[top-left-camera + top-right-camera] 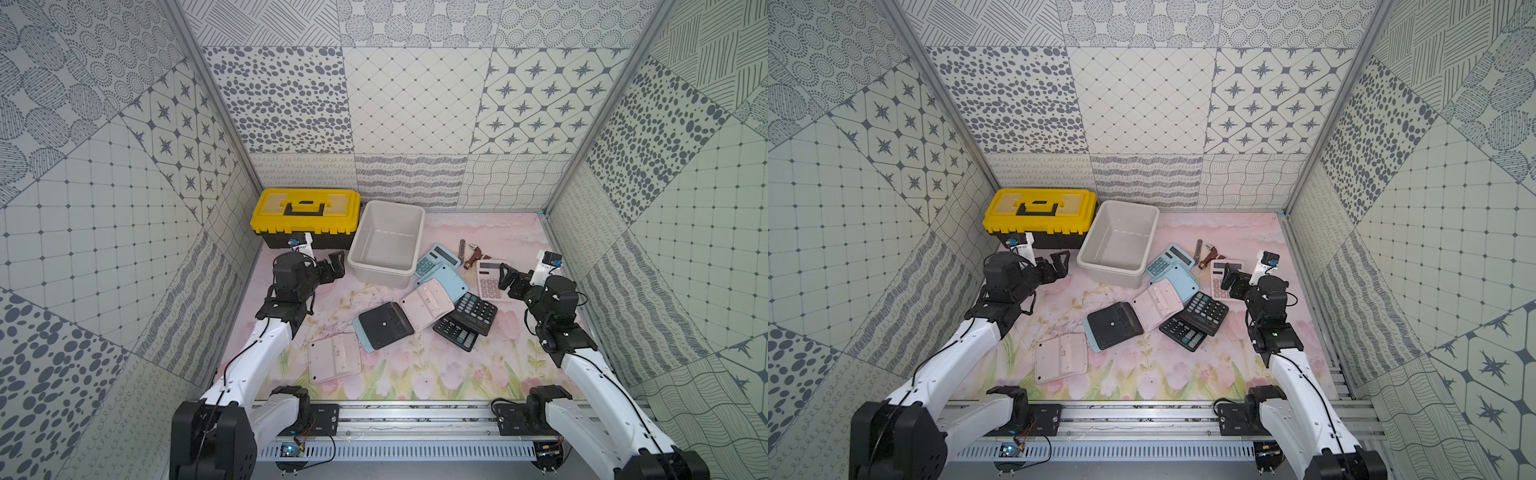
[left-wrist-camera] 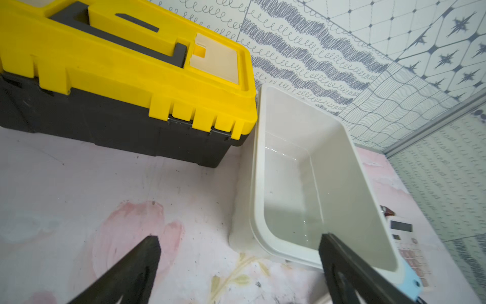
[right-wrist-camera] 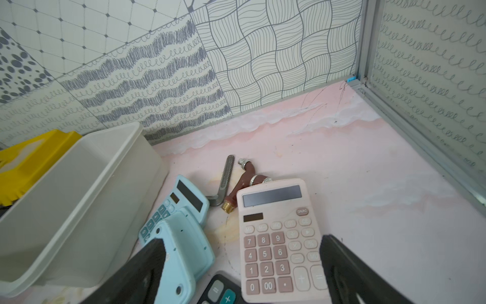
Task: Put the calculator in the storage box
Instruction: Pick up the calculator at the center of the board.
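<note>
We see the right claw [image 3: 240, 240] spread wide and empty, hovering well above a pale pink rectangular plastic calculator [image 3: 273, 237] lying face up on the worktop [image 3: 368, 163]. Its long axis points away from the claw, display end farthest. We judge this claw the nearer one. The off-white rounded plastic storage box [image 1: 386, 239] sits empty beside the left claw [image 2: 240, 238], also spread.
</note>
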You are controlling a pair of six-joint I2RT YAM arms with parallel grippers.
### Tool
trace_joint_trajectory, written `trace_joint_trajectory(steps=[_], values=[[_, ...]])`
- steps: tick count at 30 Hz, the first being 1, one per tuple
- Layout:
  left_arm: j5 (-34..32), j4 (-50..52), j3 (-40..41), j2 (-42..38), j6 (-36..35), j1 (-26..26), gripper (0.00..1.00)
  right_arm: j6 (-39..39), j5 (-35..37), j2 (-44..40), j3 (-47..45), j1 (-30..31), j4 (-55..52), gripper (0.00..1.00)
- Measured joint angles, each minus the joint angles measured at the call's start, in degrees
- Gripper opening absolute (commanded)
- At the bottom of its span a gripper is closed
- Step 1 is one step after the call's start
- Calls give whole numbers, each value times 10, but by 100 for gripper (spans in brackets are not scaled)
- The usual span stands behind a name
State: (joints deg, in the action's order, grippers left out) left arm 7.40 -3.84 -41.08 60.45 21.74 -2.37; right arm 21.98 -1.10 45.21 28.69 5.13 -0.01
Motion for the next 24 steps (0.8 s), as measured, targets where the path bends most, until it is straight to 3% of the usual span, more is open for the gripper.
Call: trace_joint_trajectory(steps=[7, 13, 17, 24], values=[[45, 106, 49, -110, 136, 5, 100, 115, -122, -48, 11, -40, -120, 97], [108, 139, 90, -108, 255, 0, 100, 172, -236, -31, 11, -63, -159, 97], [131, 162, 73, -99, 302, -50, 100, 193, -296, 12, 9, -64, -173, 96], [145, 186, 42, -59, 377, -189, 100, 196, -343, 53, 0, -64, -202, 96]])
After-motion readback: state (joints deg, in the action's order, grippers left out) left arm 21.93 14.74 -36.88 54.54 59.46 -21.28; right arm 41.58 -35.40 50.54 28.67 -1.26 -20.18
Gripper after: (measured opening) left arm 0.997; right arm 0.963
